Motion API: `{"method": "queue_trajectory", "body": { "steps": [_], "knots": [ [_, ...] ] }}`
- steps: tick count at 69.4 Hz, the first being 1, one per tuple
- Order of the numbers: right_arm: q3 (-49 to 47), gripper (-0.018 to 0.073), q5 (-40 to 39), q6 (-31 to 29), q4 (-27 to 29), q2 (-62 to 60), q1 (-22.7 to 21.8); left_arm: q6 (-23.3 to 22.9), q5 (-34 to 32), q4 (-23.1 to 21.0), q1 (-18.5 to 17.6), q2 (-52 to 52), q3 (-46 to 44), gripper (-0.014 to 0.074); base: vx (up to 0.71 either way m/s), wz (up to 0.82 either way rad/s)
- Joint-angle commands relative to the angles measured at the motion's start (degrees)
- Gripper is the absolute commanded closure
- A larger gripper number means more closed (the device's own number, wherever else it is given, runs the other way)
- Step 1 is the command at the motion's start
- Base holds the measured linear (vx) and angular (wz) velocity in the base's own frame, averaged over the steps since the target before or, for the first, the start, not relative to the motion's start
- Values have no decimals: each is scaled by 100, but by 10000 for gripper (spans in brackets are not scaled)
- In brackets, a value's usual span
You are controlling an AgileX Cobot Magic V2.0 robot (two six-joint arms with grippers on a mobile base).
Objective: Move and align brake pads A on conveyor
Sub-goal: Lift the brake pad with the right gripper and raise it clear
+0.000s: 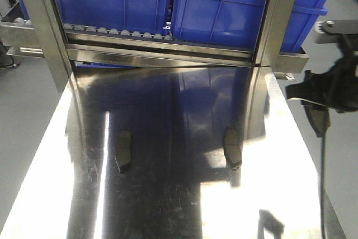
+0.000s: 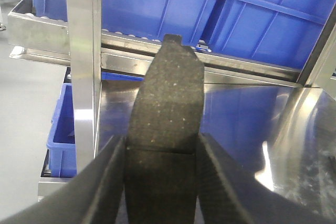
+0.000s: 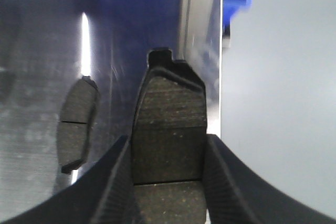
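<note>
A conveyor shows behind the desk, and the task looks barely begun. The left claw (image 2: pixel 160 148) is clamped on the left-held pad (image 2: pixel 165 93), the right claw (image 3: pixel 168 145) on the right-held pad (image 3: pixel 170 103) (both held clear of the steel). On the desk (image 1: pixel 179 211) lie two more brake pads A: the nine o'clock pad (image 1: pixel 123 150) and the three o'clock pad (image 1: pixel 232 148) of its middle, both awaiting transfer.

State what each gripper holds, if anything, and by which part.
The left gripper pinches a brake pad across its long edges; the right gripper holds another brake pad likewise.
</note>
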Motion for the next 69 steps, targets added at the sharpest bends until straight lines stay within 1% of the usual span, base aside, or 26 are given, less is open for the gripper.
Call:
{"method": "queue_trajectory", "body": {
  "steps": [1,12,21,31,35,43,50,69],
  "knots": [
    [366,561,-868,-87,-73,-931,-3,-37,-548,-18,-19,-13,-174,603,0,0],
    [1253,561,-1579,-164,-71,-2090,-3,-37,-548,-18,-19,-13,-174,603,0,0],
    [1775,561,-2070,-374,-34,-2978,-3,-37,-548,-18,-19,-13,-174,603,0,0],
    [2322,561,-2622,-388,-29,-3961,-3,-37,-548,-18,-19,-13,-174,603,0,0],
    [2533,561,-2792,-388,53,-4353,-3,-37,-548,-18,-19,-13,-174,603,0,0],
    [2839,561,-2957,-388,114,-5098,-3,-37,-548,-18,-19,-13,-174,603,0,0],
    [2989,561,-2961,-388,114,-5434,-3,-37,-548,-18,-19,-13,-174,603,0,0],
    [3043,561,-2899,-382,84,-5523,-3,-37,-548,-18,-19,-13,-174,603,0,0]
  ]
}}
